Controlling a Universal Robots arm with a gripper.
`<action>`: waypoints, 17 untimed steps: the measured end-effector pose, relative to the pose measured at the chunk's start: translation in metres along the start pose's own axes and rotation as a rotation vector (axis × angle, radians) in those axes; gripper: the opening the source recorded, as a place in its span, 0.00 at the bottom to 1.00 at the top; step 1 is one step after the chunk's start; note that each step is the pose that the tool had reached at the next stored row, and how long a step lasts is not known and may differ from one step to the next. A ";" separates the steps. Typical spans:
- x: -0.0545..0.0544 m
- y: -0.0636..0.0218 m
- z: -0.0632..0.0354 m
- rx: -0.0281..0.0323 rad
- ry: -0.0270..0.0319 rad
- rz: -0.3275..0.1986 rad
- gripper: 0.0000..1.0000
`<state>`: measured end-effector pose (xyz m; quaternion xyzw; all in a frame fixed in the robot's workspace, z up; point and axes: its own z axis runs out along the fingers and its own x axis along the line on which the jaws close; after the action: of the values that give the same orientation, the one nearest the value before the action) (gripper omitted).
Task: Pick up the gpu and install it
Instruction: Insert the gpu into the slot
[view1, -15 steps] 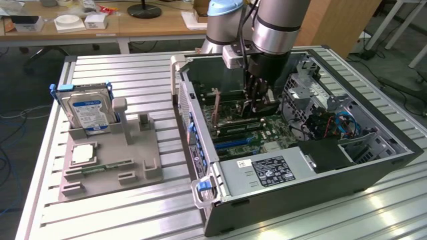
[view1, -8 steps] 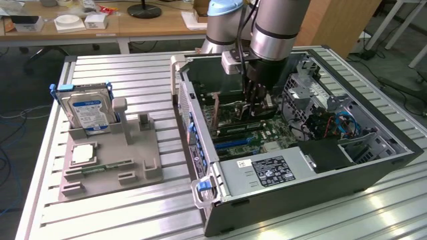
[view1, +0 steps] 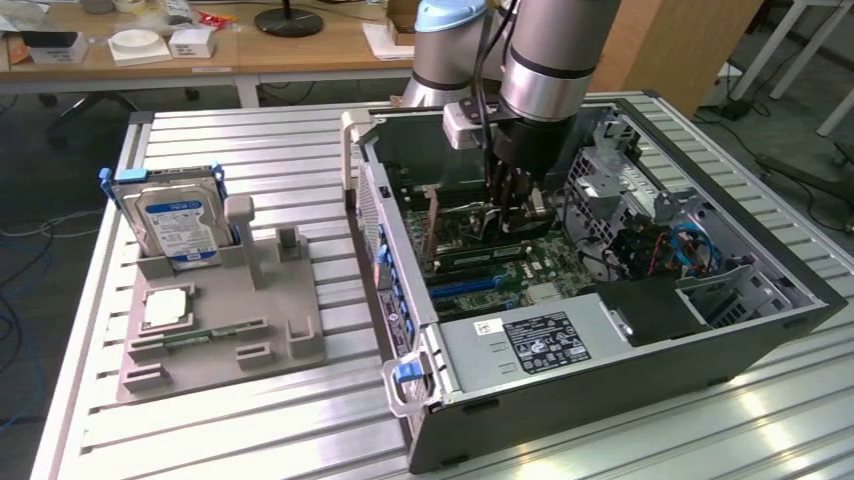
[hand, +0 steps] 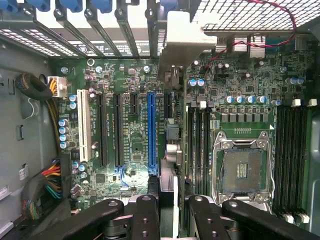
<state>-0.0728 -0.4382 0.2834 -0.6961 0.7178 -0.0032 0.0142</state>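
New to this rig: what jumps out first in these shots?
The gripper deep inside the open computer case, above the motherboard. Between its fingers sits the gpu, edge-on beside the blue slot. At the exterior view's left, a blue-labelled hard drive stands in a grey tray.

light bright, even; glare on table (view1: 787, 400) slats; shadow inside computer case (view1: 601, 400)
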 end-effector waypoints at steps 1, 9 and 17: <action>0.000 0.0000 0.0000 0.0000 0.0000 0.000 0.27; 0.000 0.0038 0.0014 0.0000 0.0000 0.000 0.27; 0.006 0.0069 0.0021 0.0000 -0.0001 0.000 0.27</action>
<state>-0.0798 -0.4435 0.2811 -0.6962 0.7177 -0.0032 0.0142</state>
